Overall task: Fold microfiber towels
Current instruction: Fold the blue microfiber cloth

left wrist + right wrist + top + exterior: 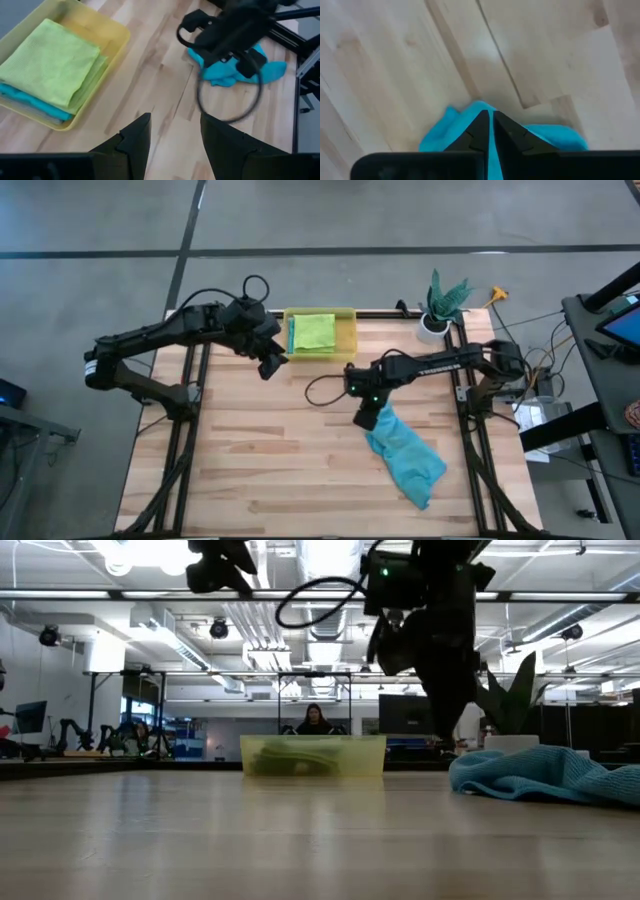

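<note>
On table [260, 470], right gripper [366, 419] above teal towel [408, 458]

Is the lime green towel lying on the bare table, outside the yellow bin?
No, in the high view the folded lime green towel lies inside the yellow bin, on top of the stack.

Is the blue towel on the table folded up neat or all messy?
Messy. The teal microfiber towel lies crumpled in a bunched heap on the wooden table, not flat.
</note>
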